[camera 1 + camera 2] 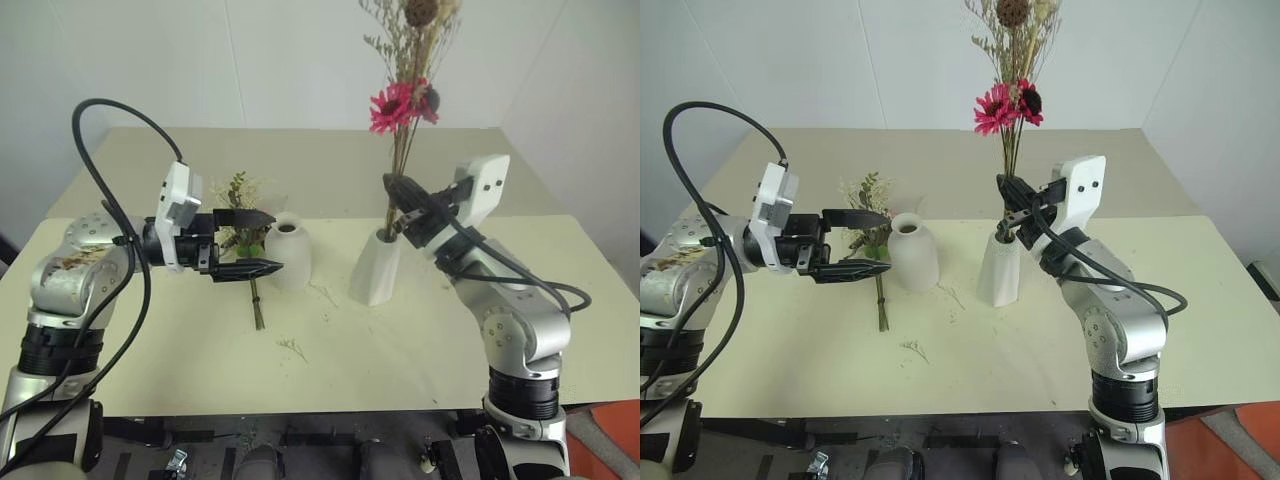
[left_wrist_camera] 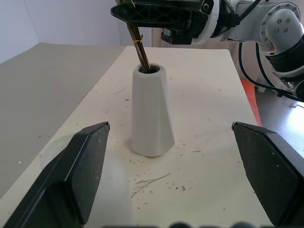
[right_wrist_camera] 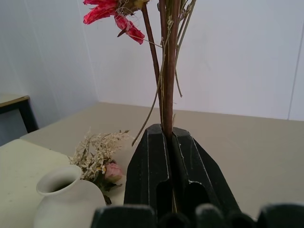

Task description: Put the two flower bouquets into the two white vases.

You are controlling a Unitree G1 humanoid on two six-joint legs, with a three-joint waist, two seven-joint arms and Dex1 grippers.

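Note:
The beige bouquet with a pink-red flower (image 1: 400,105) stands upright, its stems reaching down into the mouth of the angular faceted white vase (image 1: 375,275). My right gripper (image 1: 400,195) is shut on those stems just above the vase's rim. The rounded white vase (image 1: 290,255) stands to the left of it, empty. To the left of the rounded vase the cream-white bouquet with green leaves (image 1: 243,205) lies flat on the table. My left gripper (image 1: 272,241) hangs open beside the rounded vase, above that bouquet's stem, pointing toward the faceted vase (image 2: 152,114).
Loose small twigs (image 1: 293,347) and crumbs lie on the cream table (image 1: 180,370) in front of the vases. A second table (image 1: 320,160) stands behind, against the white wall. A black cable (image 1: 100,180) loops above my left arm.

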